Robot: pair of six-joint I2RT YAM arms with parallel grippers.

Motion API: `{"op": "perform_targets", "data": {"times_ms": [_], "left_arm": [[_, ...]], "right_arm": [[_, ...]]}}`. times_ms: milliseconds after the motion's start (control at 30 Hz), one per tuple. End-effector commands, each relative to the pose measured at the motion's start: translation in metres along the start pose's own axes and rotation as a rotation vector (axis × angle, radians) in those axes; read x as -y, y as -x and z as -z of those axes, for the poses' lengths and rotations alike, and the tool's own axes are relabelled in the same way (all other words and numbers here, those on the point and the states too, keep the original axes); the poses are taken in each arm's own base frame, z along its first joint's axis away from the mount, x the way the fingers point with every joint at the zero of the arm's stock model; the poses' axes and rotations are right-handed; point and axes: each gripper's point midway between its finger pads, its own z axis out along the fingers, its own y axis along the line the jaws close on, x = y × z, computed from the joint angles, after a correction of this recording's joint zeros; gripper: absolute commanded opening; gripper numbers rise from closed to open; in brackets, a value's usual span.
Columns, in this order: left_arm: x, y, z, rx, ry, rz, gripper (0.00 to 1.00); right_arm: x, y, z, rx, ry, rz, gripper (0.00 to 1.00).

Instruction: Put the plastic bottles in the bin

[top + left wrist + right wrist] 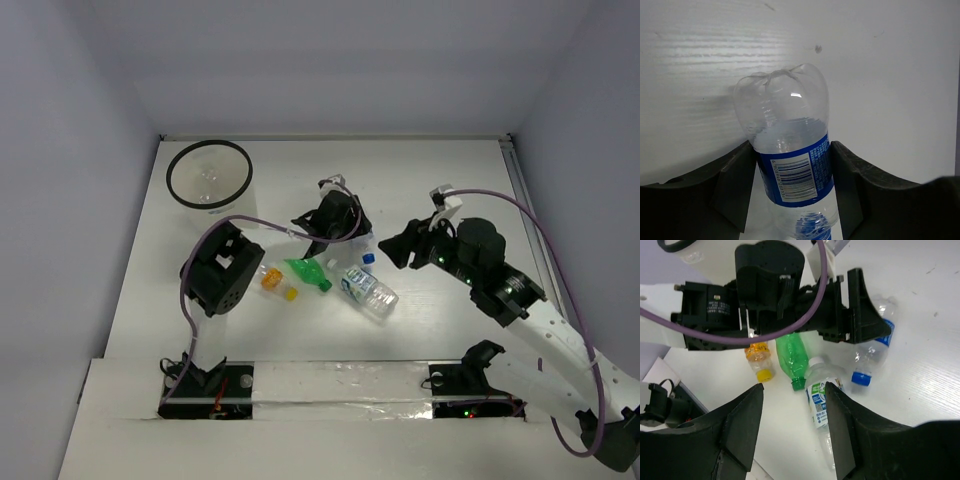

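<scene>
My left gripper (pixel 350 233) is shut on a clear bottle with a blue label (pixel 792 150). Both fingers press its label, and its blue cap (pixel 367 258) points toward me. The same bottle shows in the right wrist view (pixel 879 342). On the table lie a tiny orange bottle with a yellow cap (pixel 273 281), a green bottle (pixel 308 274) and a clear labelled bottle with a white cap (pixel 366 290). My right gripper (pixel 398 248) is open and empty, just right of them. The bin (pixel 243 172) stands at the far left, with something clear inside.
The left arm's elbow (pixel 215 270) and purple cable sit between the bin and the bottles. In the right wrist view the orange bottle (pixel 759 357) and green bottle (pixel 791 357) lie beyond my open fingertips, and the white-capped bottle (pixel 821 392) reaches down between the fingers.
</scene>
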Motion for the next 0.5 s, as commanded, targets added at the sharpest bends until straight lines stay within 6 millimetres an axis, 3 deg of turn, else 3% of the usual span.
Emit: {"op": "perform_targets", "data": {"times_ms": [0, 167, 233, 333, 367, 400, 467], "left_arm": [[0.047, 0.051, 0.019, 0.123, -0.131, -0.014, 0.37], [0.067, 0.102, 0.051, 0.251, -0.197, -0.038, 0.37], [0.079, 0.133, 0.076, 0.33, -0.219, -0.041, 0.37], [0.085, 0.188, 0.122, 0.47, -0.233, -0.055, 0.37], [0.082, 0.2, 0.134, 0.498, -0.221, -0.057, 0.37], [0.079, 0.228, 0.159, 0.57, -0.214, -0.062, 0.37], [0.073, 0.253, 0.186, 0.632, -0.192, -0.07, 0.37]], "right_arm": [[-0.011, -0.003, 0.0, 0.002, 0.068, 0.001, 0.58], [-0.015, -0.003, 0.006, 0.0, 0.086, -0.001, 0.55], [-0.015, -0.005, 0.008, -0.004, 0.084, -0.003, 0.51], [-0.015, -0.009, 0.007, -0.017, 0.092, -0.006, 0.38], [-0.015, -0.01, 0.006, -0.02, 0.094, -0.009, 0.3], [-0.014, -0.014, 0.003, -0.036, 0.092, -0.013, 0.25], [-0.015, -0.015, -0.002, -0.039, 0.106, -0.02, 0.14]]}}
